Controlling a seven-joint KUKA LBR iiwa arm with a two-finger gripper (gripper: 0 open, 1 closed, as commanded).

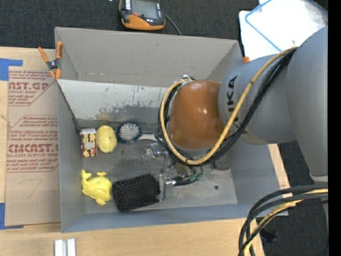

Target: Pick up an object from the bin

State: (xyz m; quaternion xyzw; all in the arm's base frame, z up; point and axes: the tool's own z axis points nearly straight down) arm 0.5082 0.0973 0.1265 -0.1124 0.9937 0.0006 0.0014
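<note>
My gripper (167, 179) hangs low over the middle of the bin floor, mostly hidden under the arm's orange cover. Its metal tip is right beside the right end of a black hairbrush (136, 192) that lies flat near the bin's front wall. A round blue and white bristle brush (128, 132) sits by the back slope, to the left of the gripper. Nothing shows in the gripper's grasp.
Further left lie a yellow lemon-shaped thing (106, 138) and a small red, white and yellow box (88, 143). A yellow rubber toy (96, 186) rests in the front left corner, touching the hairbrush. The arm covers the bin's right half.
</note>
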